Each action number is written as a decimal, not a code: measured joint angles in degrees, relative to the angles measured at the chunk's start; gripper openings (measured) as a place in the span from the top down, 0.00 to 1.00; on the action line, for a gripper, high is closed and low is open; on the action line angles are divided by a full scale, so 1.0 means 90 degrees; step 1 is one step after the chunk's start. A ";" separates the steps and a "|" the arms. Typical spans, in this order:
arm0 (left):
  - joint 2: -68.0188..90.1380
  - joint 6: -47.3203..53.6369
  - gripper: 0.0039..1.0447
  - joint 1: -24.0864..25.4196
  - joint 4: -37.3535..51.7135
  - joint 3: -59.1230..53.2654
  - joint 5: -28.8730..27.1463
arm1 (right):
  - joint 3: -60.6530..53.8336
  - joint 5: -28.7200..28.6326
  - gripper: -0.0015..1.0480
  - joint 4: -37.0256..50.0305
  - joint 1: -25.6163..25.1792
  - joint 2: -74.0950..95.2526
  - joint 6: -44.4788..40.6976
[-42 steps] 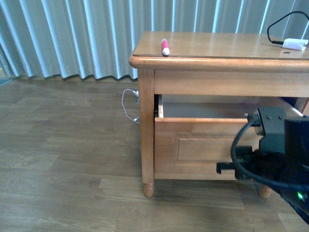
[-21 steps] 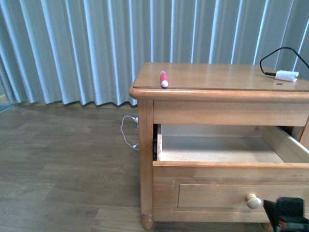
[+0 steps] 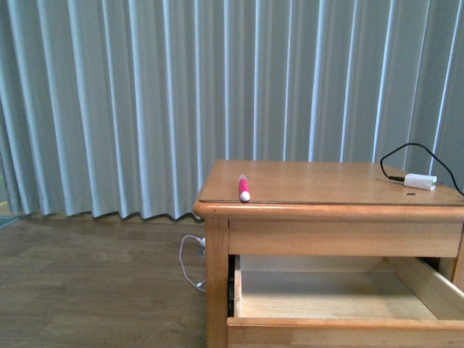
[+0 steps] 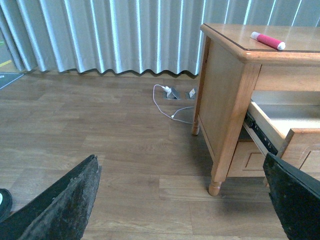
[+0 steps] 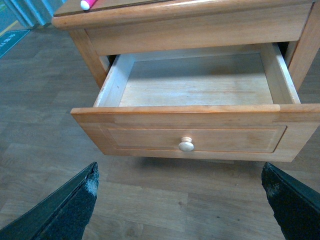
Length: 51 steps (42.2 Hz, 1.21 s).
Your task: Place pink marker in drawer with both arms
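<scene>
The pink marker (image 3: 243, 188) lies on the nightstand top near its front left edge, white end toward me; it also shows in the left wrist view (image 4: 267, 40) and just barely in the right wrist view (image 5: 88, 4). The drawer (image 3: 341, 322) stands pulled out, pale inside and holding nothing (image 5: 195, 85), with its round knob (image 5: 186, 145) facing my right gripper (image 5: 180, 205). That gripper is open over the floor in front of the drawer. My left gripper (image 4: 185, 205) is open too, low over the floor to the nightstand's left. Neither arm appears in the front view.
A small white box on a black cable (image 3: 420, 181) rests at the nightstand top's right. A white cord and plugs (image 4: 170, 95) lie on the wooden floor by the curtain. The nightstand's leg (image 4: 216, 185) stands near my left gripper.
The front view has risen: the right arm that blocked the drawer front dropped out of sight, and the curtain and nightstand top now fill the picture.
</scene>
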 joint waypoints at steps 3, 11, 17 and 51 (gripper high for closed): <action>0.0000 0.0000 0.06 0.0000 0.0000 0.0000 0.0000 | 0.0005 -0.0002 0.09 0.0000 0.0017 -0.0002 0.0000; 0.0068 -0.0036 0.06 -0.0129 -0.0063 0.0012 -0.0308 | 0.0005 0.0012 0.09 0.0000 0.0017 0.0000 0.0000; 0.1812 -0.0066 0.06 -0.1814 0.0954 0.0464 -0.3208 | 0.0005 0.0010 0.09 0.0000 0.0017 0.0005 0.0000; 1.1570 0.0695 0.06 -0.2905 0.2188 0.8230 -0.2140 | 0.0005 0.0012 0.09 0.0000 0.0022 0.0002 0.0000</action>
